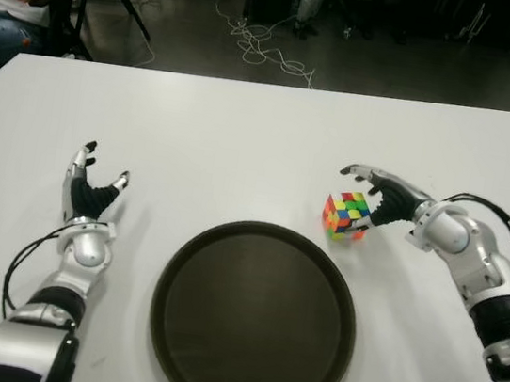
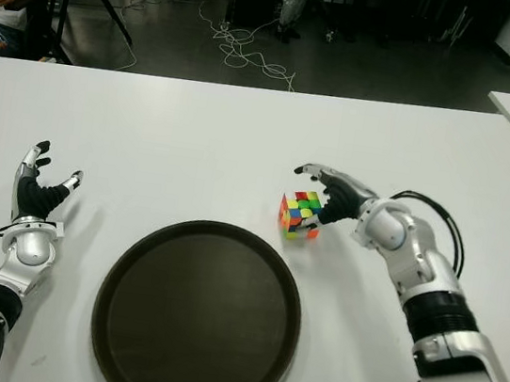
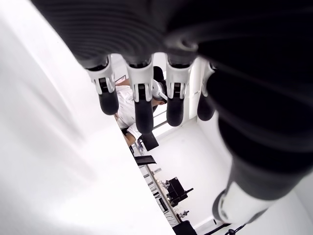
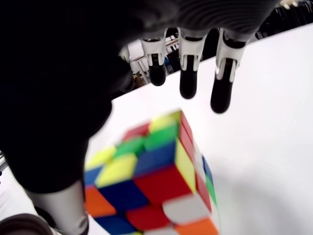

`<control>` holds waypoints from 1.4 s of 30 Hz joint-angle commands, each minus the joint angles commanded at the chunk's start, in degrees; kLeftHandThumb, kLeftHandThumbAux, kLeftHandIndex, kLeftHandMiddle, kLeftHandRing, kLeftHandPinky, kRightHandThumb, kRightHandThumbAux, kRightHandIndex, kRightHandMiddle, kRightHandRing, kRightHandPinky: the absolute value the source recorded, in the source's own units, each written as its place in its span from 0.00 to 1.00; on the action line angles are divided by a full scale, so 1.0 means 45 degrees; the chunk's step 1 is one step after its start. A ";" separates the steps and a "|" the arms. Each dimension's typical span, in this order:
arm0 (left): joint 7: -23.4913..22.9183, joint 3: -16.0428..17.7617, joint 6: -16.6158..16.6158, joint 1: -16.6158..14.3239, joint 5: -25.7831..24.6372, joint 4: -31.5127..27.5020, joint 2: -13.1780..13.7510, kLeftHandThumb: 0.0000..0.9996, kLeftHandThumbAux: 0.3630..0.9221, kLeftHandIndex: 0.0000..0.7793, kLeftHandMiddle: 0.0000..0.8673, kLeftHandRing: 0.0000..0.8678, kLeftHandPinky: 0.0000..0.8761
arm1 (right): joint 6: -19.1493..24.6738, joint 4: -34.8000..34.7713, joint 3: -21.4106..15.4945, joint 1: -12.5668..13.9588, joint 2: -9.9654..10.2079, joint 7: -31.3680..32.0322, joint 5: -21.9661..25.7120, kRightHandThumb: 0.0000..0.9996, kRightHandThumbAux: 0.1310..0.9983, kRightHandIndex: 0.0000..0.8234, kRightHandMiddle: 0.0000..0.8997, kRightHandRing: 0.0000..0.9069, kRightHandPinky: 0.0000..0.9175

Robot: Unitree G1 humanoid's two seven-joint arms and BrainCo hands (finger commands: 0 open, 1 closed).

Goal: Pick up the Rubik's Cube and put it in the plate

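Left: the left hand (image 1: 91,195) shows near the table's left edge, well apart from the plate, fingers spread and holding nothing; it is idle and clear of the working area. Centre: the dark round plate (image 1: 187,267) lies flat on the white table (image 1: 243,142), empty, its near rim toward the robot, so it appears ready to receive the object. Right: the Rubik's Cube (image 1: 347,214) stands on the table just beyond the plate's right rim. The right hand (image 1: 378,197) reaches over it from the right, fingers (image 4: 188,78) extended above and past the cube, thumb beside it; the hand looks cupped but not yet closed, a pre-grasp posture. No brand, label or writing is legible anywhere.
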 joint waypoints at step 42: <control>-0.0027 -0.0028 -0.0165 0.0019 0.0039 0.0032 0.0049 0.00 0.72 0.19 0.16 0.15 0.10 | 0.0079 0.0892 0.0768 -0.0381 0.0484 0.0220 -0.0376 0.00 0.72 0.10 0.11 0.11 0.05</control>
